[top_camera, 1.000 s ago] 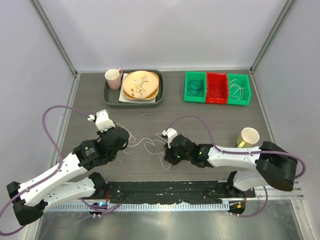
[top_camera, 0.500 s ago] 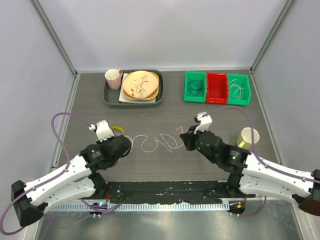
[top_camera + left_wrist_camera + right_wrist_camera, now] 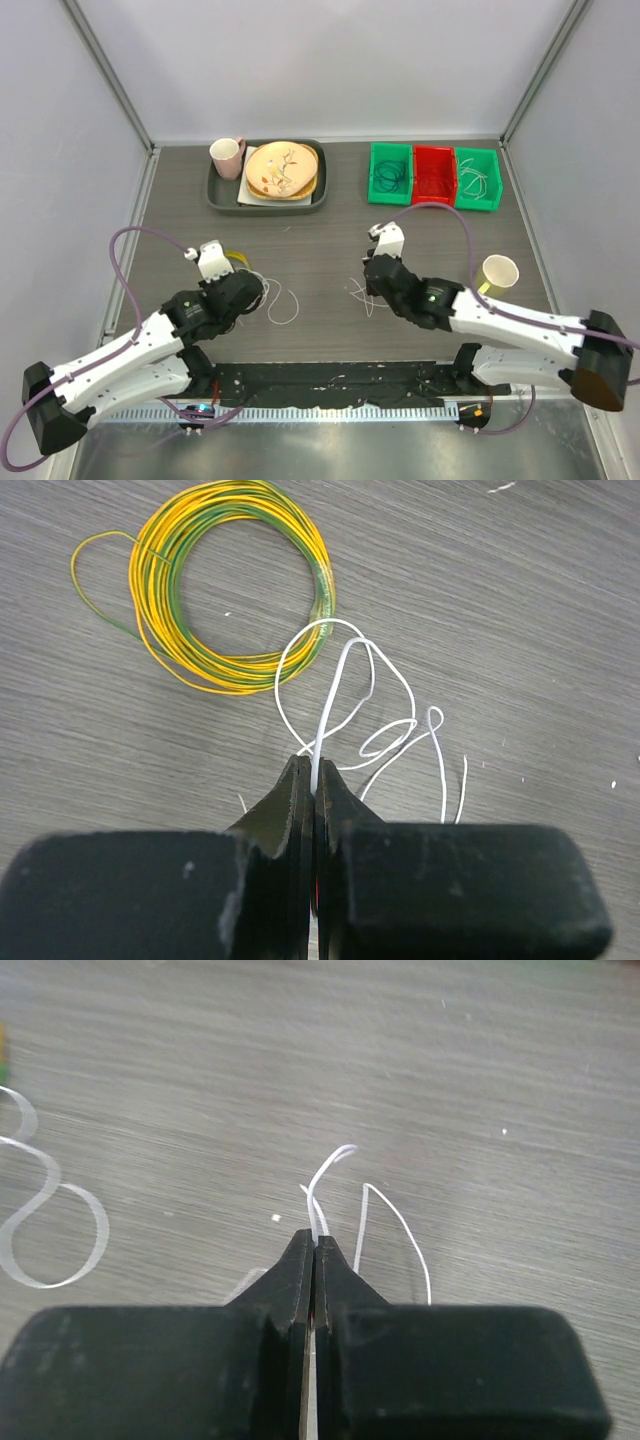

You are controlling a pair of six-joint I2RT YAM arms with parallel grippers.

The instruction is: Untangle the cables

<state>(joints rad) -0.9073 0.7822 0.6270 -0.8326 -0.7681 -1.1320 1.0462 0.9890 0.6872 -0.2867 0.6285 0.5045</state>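
Three bins (image 3: pixel 433 149), green, red and green, are set in a row at the upper right of the top view. A dark coil is seen in the first and white wire in the last. A tray (image 3: pixel 216 196) with a pink mug (image 3: pixel 226 156) and plates (image 3: pixel 283 168) is placed at the upper left. A yellow cup (image 3: pixel 497 272) stands at the right, beside the right arm. A yellow-green ring (image 3: pixel 230 678) of wire lies on the table (image 3: pixel 330 225) just beyond the left gripper (image 3: pixel 313 780), and its lower right edge is crossed by a loop of the left cable (image 3: pixel 327 710). That cable, thin and white, is pinched between the shut jaws and is spread in several small loops left of centre. The right cable (image 3: pixel 335 1155), also thin and white, is clamped in the closed right gripper (image 3: pixel 313 1250) right of centre, with two short arcs shown ahead of the tips. The two cables are seen well apart.
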